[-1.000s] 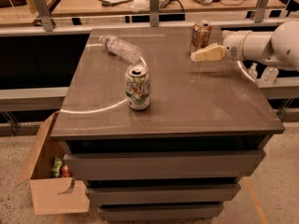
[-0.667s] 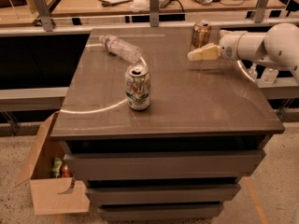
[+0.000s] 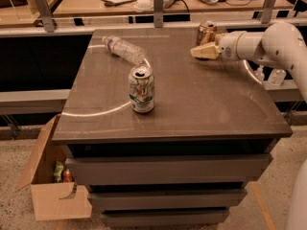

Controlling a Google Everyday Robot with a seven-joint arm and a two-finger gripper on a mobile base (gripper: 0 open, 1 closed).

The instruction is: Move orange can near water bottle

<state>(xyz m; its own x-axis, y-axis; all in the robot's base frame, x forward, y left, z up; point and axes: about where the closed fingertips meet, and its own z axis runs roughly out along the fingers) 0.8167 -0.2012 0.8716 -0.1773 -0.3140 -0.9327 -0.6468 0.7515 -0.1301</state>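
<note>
The orange can (image 3: 205, 31) stands upright near the table's far right edge. The water bottle (image 3: 123, 48) lies on its side at the far left of the table, cap toward the back left. My gripper (image 3: 201, 47) comes in from the right on a white arm and sits just in front of and beside the orange can, open, with one cream finger (image 3: 204, 52) pointing left below the can. It holds nothing. The can's lower part is hidden behind the fingers.
A white can with green markings (image 3: 142, 89) stands mid-table, left of centre. The grey table (image 3: 206, 109) has drawers below. An open cardboard box (image 3: 48, 190) sits on the floor at the left. Small bottles (image 3: 269, 75) stand beyond the right edge. A railing and desks run behind.
My gripper has shifted slightly left along the front of the orange can. The cans and the bottle have not moved.
</note>
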